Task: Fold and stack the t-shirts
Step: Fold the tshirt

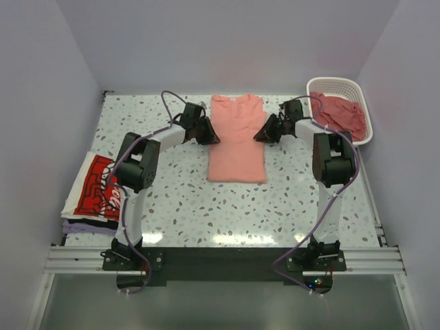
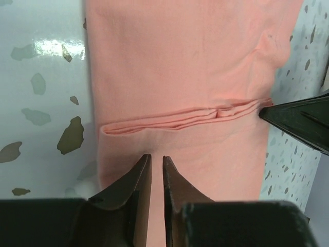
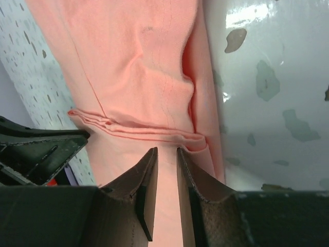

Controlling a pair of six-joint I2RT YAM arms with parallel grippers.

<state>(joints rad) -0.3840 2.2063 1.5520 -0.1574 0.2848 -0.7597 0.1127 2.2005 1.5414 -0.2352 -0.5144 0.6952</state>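
Observation:
A salmon-pink t-shirt (image 1: 237, 141) lies flat on the speckled table, sides folded in to a narrow strip, neck at the far end. My left gripper (image 1: 210, 135) is at its left edge and my right gripper (image 1: 262, 133) at its right edge, facing each other. In the left wrist view the left gripper (image 2: 157, 158) is low over the pink cloth (image 2: 190, 62), jaws a narrow gap apart, nothing between them. In the right wrist view the right gripper (image 3: 166, 151) stands the same way over the cloth (image 3: 133, 56). A ridge of layered cloth edges (image 2: 180, 119) crosses just beyond the tips.
A white slatted basket (image 1: 357, 93) at the back right holds darker pink tees (image 1: 340, 113). At the left table edge a folded white tee with red-and-black print (image 1: 96, 185) lies on a pale purple one (image 1: 86, 225). White walls enclose the table.

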